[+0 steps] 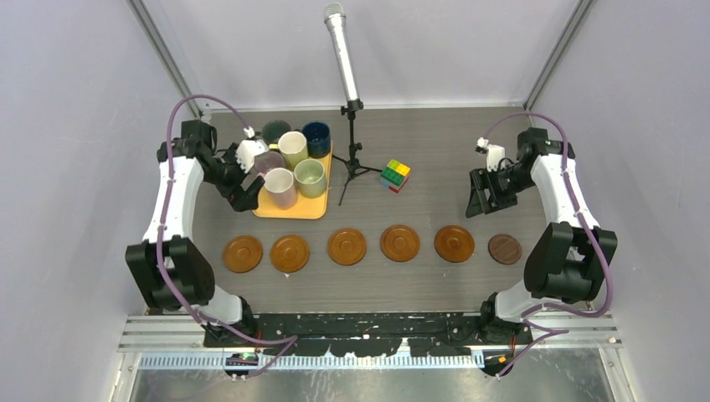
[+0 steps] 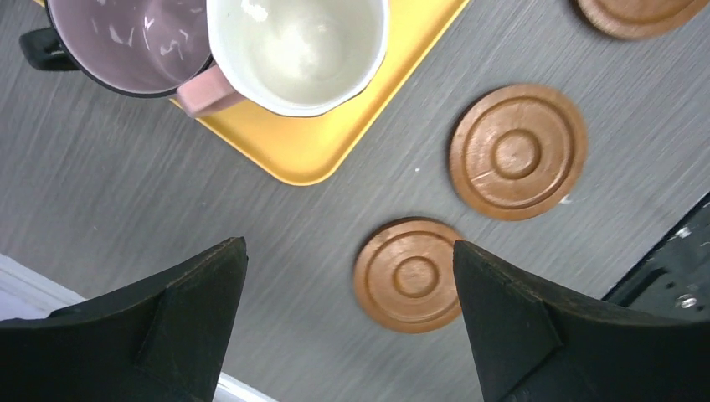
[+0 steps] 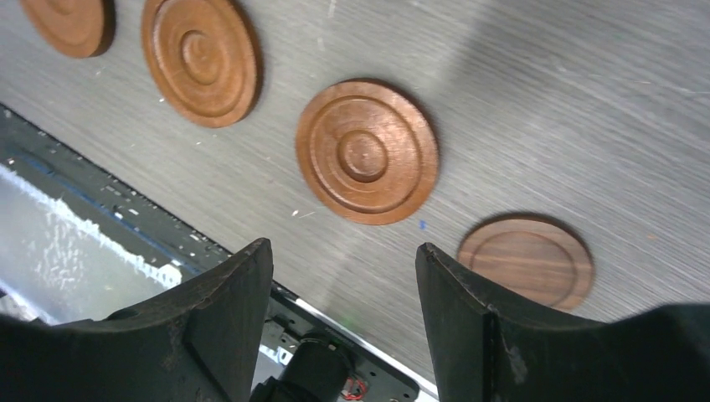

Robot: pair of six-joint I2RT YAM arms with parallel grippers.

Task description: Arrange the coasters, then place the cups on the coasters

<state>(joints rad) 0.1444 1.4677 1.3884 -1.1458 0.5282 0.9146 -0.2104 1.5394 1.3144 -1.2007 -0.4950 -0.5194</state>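
Six coasters (image 1: 347, 247) lie flat in one row on the bench (image 1: 435, 151). The row's long axis runs 9 to 3 o'clock along the near side, and the small dark coaster (image 1: 505, 249) ends it at 3 o'clock. Six mugs (image 1: 310, 177) stand upright, mouths up, packed together on the tray (image 1: 293, 209) at 10 o'clock. The left gripper (image 2: 347, 247) hangs at the tray's 9 o'clock edge, jaws spread wide, holding nothing. The right gripper (image 3: 343, 251) hangs at 12 o'clock of the last two coasters, jaws apart, empty.
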